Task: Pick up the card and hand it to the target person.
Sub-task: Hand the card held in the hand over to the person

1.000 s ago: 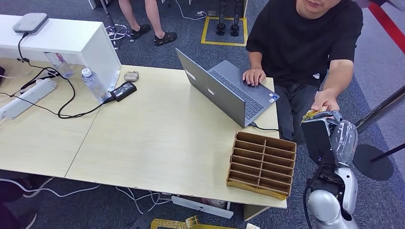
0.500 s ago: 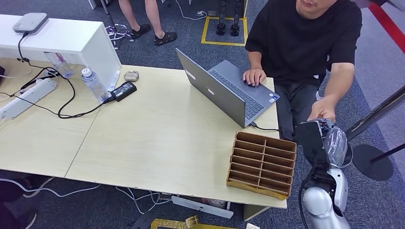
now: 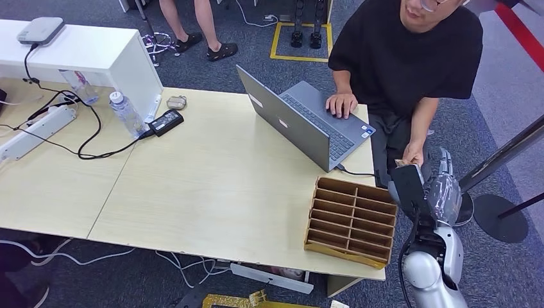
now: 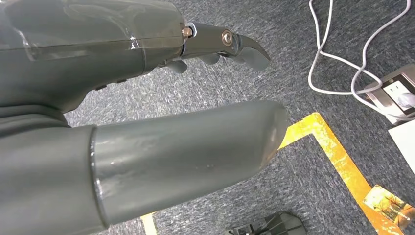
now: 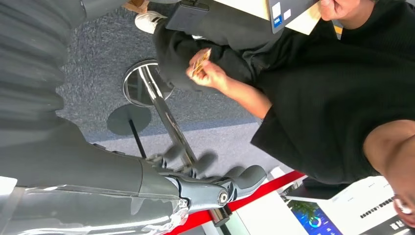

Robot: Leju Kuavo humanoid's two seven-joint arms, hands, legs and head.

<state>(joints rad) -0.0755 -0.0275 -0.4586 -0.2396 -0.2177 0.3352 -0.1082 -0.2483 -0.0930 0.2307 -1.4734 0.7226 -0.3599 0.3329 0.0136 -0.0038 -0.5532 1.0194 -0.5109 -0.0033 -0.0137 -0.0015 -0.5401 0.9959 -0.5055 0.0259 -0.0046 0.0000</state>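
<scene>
card: pinched in the person's hand, beside the seated person's lap, apart from the robot | right hand: raised just beside the table's right end, fingers apart, holding nothing | left hand: over grey carpet, fingers loose, nothing in it (thumb fills much of its wrist view) | brown divider tray: at the table corner

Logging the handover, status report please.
Right hand open, empty. Left hand empty, hanging over carpet. Card in person's hand, apart from robot. Nothing in the way.

Laptop stickers: too small to read.
Printed sheet: text blurred, unreadable.
</scene>
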